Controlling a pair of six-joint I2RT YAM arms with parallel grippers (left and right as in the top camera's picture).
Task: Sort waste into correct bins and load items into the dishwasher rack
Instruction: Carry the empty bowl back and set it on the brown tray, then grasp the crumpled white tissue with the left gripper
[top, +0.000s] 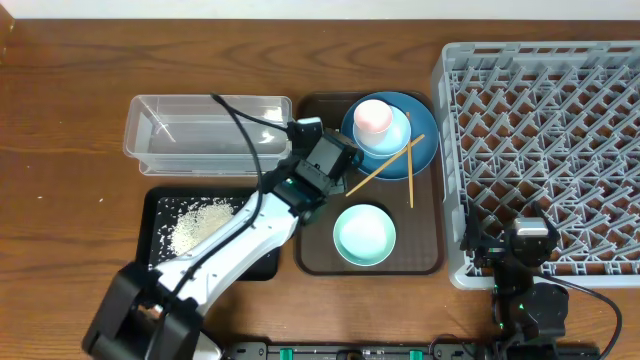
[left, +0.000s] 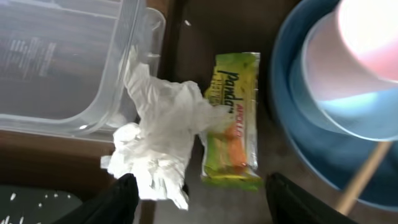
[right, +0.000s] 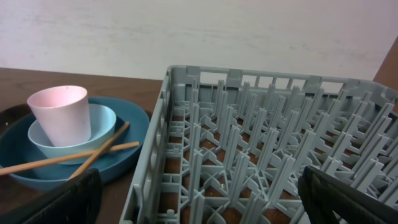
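Note:
A crumpled white tissue (left: 161, 134) and a yellow-green snack wrapper (left: 235, 121) lie side by side on the brown serving tray, beside the clear tub (left: 62, 62). My left gripper (left: 202, 205) hovers over them, open, nothing between its fingers (left: 118, 202). From overhead the left gripper (top: 325, 160) hides both. Rice grains (top: 195, 225) lie in the black tray (top: 160, 245). The blue plate (top: 425, 150) carries the pale-blue bowl (top: 392, 138), the pink cup (top: 373, 117) and chopsticks (top: 385, 168). The mint bowl (top: 364, 235) sits nearer. My right gripper (right: 199, 199) stands open over the rack's (right: 261, 155) near corner.
The brown serving tray (top: 315, 250) lies between the two bins and the grey rack (top: 545, 150). The clear tub (top: 205, 130) sits behind the black tray. The left arm stretches diagonally across the black tray's right side.

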